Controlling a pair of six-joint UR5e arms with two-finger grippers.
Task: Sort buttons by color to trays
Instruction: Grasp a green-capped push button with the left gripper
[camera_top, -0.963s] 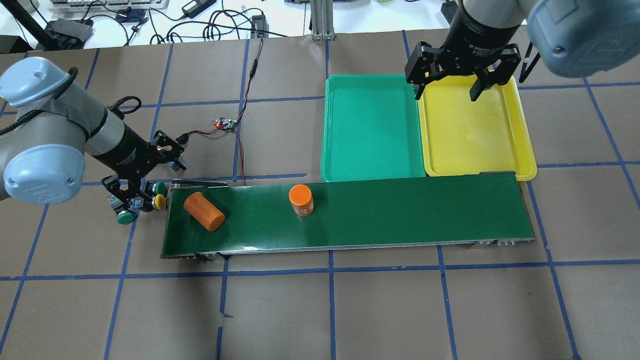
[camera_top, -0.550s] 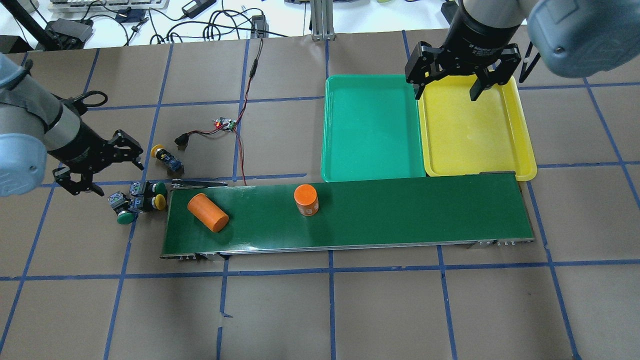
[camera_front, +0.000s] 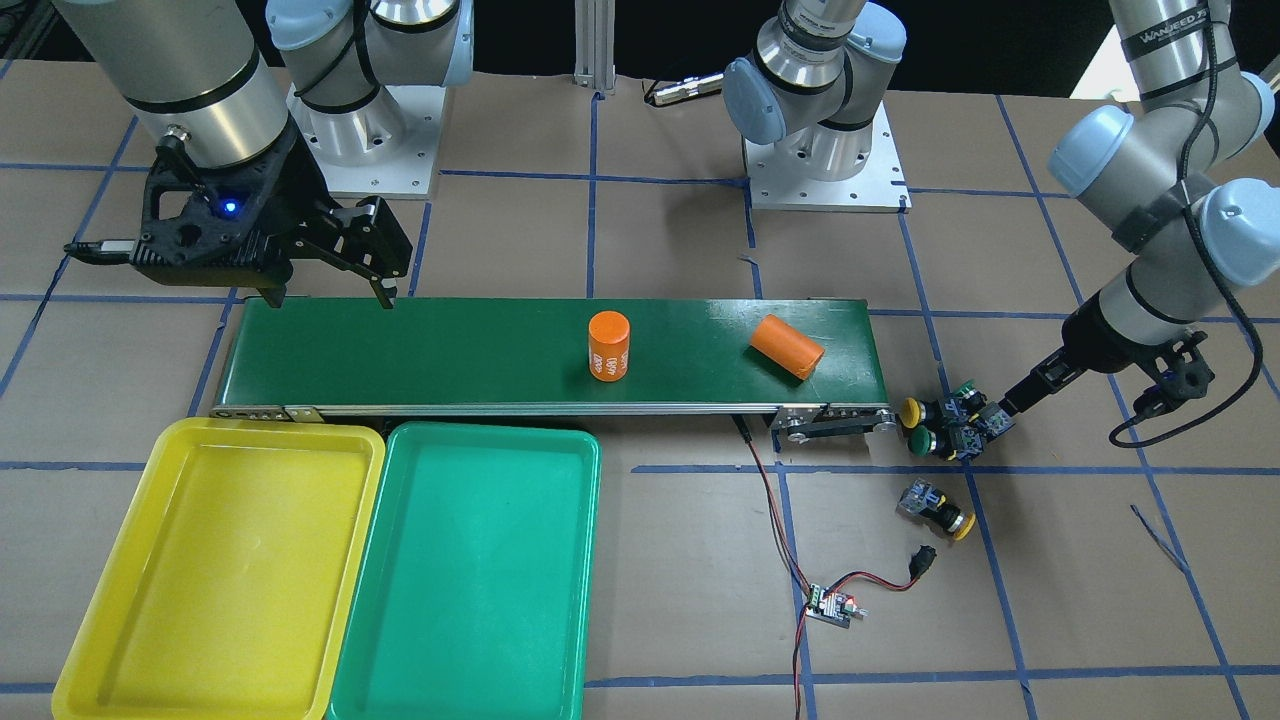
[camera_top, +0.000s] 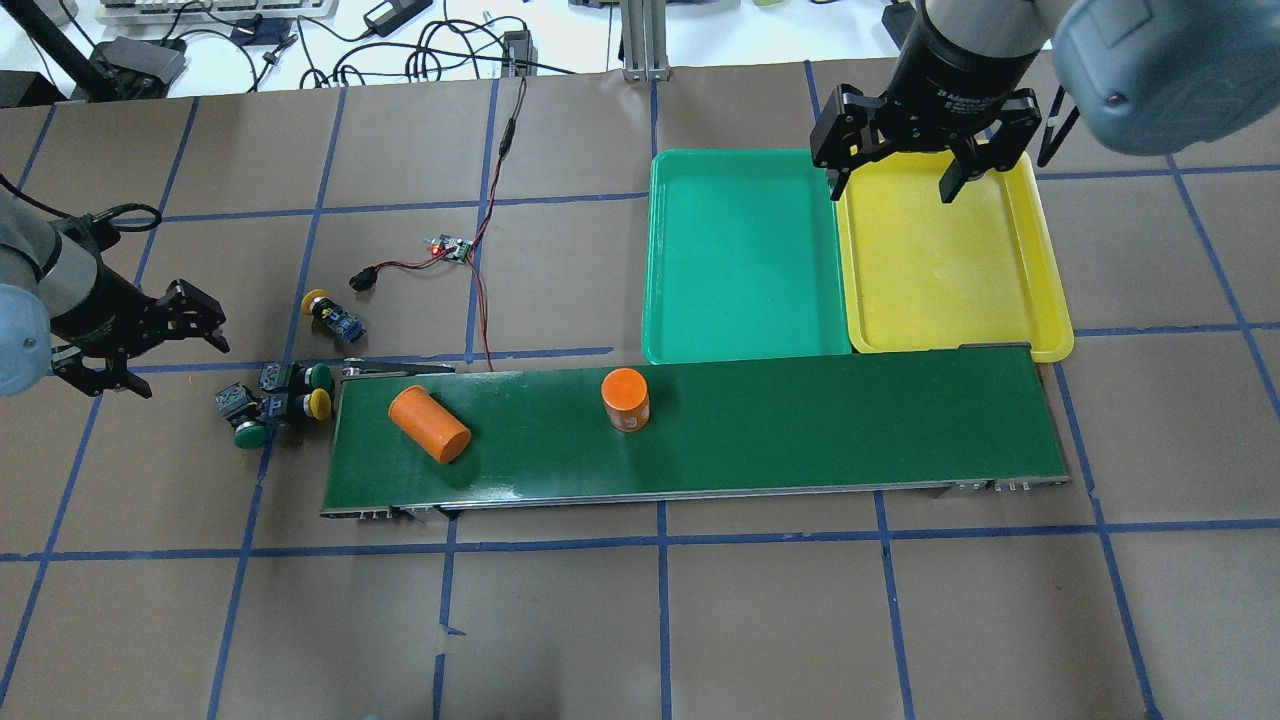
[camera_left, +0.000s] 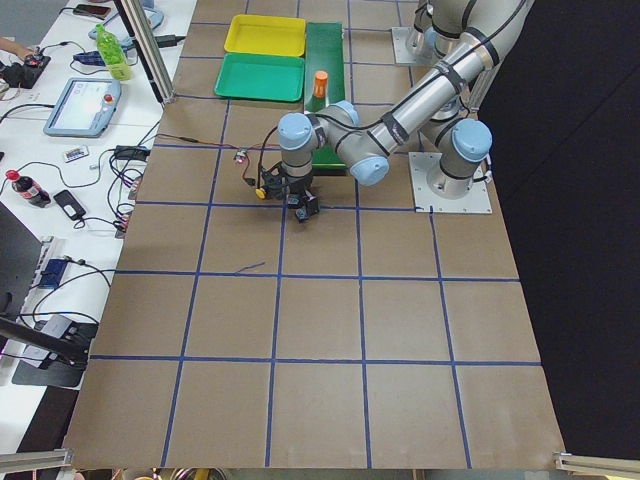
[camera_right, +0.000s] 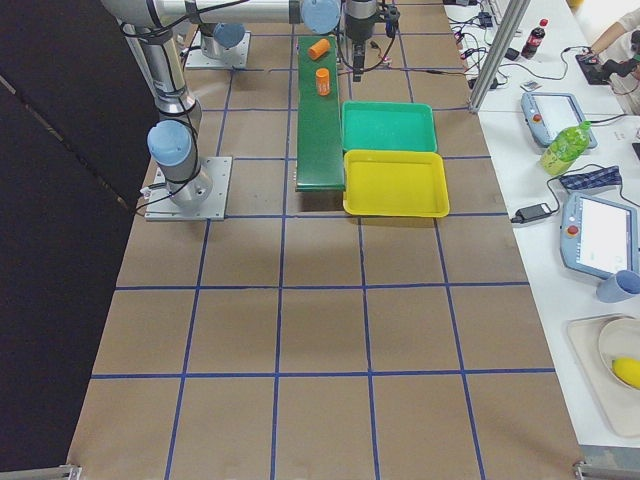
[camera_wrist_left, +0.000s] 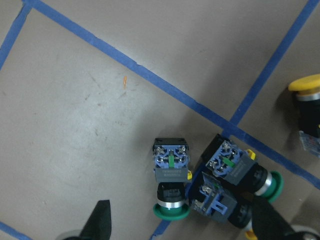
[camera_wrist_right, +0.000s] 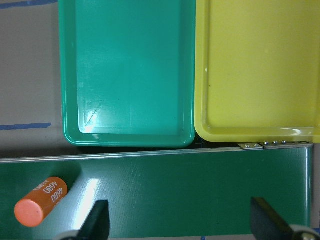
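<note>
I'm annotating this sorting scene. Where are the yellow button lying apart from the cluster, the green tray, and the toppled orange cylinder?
yellow button (camera_top: 330, 311): overhead exterior view, between cap and body.
green tray (camera_top: 740, 255): overhead exterior view, bare floor.
toppled orange cylinder (camera_top: 430, 424): overhead exterior view, curved side.

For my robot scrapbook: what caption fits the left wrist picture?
Three buttons huddle by blue tape, a yellow-capped one sits apart at the right edge.
</note>
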